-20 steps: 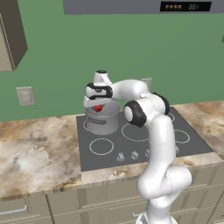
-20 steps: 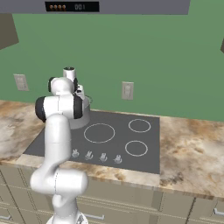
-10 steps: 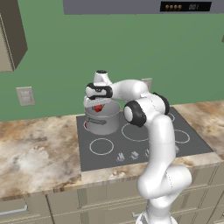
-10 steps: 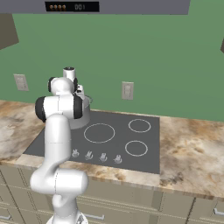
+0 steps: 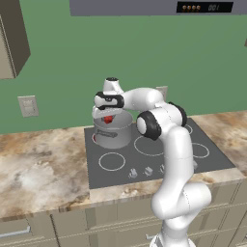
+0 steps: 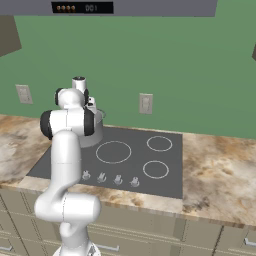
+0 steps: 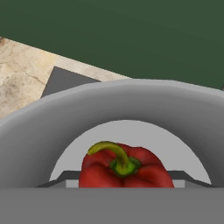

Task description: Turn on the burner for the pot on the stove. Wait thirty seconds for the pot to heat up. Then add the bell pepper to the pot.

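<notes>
The gripper hangs just above the mouth of the pot, clenched on the bell pepper, which shows as a red spot under the hand in the left base view. From the hand view the bell pepper sits stem-up right at the fingers, framed by the pot's grey wall and pale floor; the finger tips themselves are hard to make out there, so the hold is probably a side pinch. Over the last second nothing has shifted: arm, pepper and pot stand as they did, and the jaws have not widened. That suggests the pepper is poised for release but not yet dropped, so the last step is unfinished. The pot stands on the rear left ring of the stove.
</notes>
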You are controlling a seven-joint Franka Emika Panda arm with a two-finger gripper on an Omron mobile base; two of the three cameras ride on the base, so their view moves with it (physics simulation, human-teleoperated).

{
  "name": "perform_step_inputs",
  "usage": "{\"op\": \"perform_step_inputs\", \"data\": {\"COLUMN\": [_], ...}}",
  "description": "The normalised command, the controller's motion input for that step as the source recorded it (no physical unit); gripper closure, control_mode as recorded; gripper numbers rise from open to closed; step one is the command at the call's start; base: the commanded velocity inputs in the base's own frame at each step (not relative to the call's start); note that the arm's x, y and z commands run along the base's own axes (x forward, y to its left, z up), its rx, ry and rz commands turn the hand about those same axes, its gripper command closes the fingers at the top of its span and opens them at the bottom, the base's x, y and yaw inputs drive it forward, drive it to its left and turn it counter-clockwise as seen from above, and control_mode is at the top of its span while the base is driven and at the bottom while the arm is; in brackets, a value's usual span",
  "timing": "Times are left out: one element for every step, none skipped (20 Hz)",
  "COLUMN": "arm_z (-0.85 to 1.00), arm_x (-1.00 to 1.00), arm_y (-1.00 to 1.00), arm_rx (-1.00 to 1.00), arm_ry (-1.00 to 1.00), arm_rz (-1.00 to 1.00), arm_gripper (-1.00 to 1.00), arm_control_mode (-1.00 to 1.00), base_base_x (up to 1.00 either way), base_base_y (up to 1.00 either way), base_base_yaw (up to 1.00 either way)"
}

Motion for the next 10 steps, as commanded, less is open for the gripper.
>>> {"op": "perform_step_inputs", "data": {"arm_z": [0.0, 0.0, 0.0, 0.0, 0.0, 0.0, 0.0, 0.0, 0.0, 0.0], "arm_x": [0.0, 0.0, 0.0, 0.0, 0.0, 0.0, 0.0, 0.0, 0.0, 0.0], "arm_y": [0.0, 0.0, 0.0, 0.0, 0.0, 0.0, 0.0, 0.0, 0.0, 0.0], "arm_rx": [0.0, 0.0, 0.0, 0.0, 0.0, 0.0, 0.0, 0.0, 0.0, 0.0], "arm_ry": [0.0, 0.0, 0.0, 0.0, 0.0, 0.0, 0.0, 0.0, 0.0, 0.0], "arm_rz": [0.0, 0.0, 0.0, 0.0, 0.0, 0.0, 0.0, 0.0, 0.0, 0.0], "arm_gripper": [1.0, 1.0, 1.0, 1.0, 1.0, 1.0, 1.0, 1.0, 1.0, 1.0], "arm_control_mode": [-1.0, -1.0, -1.0, -1.0, -1.0, -1.0, -1.0, -1.0, -1.0, -1.0], "base_base_x": [0.0, 0.0, 0.0, 0.0, 0.0, 0.0, 0.0, 0.0, 0.0, 0.0], "base_base_y": [0.0, 0.0, 0.0, 0.0, 0.0, 0.0, 0.0, 0.0, 0.0, 0.0], "base_base_yaw": [0.0, 0.0, 0.0, 0.0, 0.0, 0.0, 0.0, 0.0, 0.0, 0.0]}}
